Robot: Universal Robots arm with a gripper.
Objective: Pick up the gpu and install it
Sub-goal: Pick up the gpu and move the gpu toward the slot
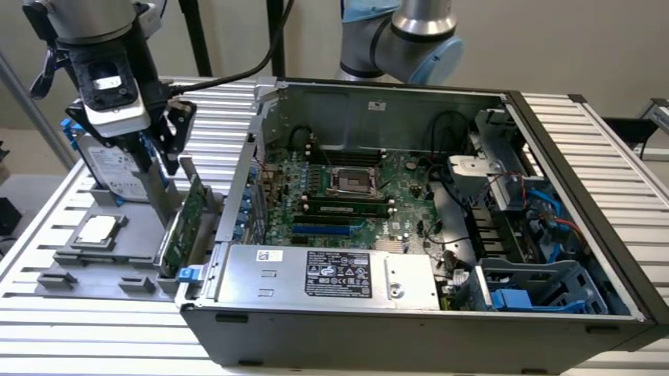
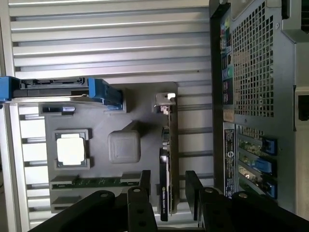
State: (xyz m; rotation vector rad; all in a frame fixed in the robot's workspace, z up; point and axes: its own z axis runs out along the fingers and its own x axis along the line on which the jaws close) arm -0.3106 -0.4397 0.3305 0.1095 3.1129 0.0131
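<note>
We see the gripper (image 2: 169, 182) with its fingers (image 2: 145, 180) spread wide and gripping nothing, the gpu (image 2: 169, 145) standing on edge between them (in a grey tray (image 2: 140, 104) beside the open computer case (image 2: 251, 72)), a gap either side.

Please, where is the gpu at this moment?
The gpu stands on edge in the grey holder, at the exterior view's left of the open computer case, between that case and the processor chip. The open gripper is over it.
</note>
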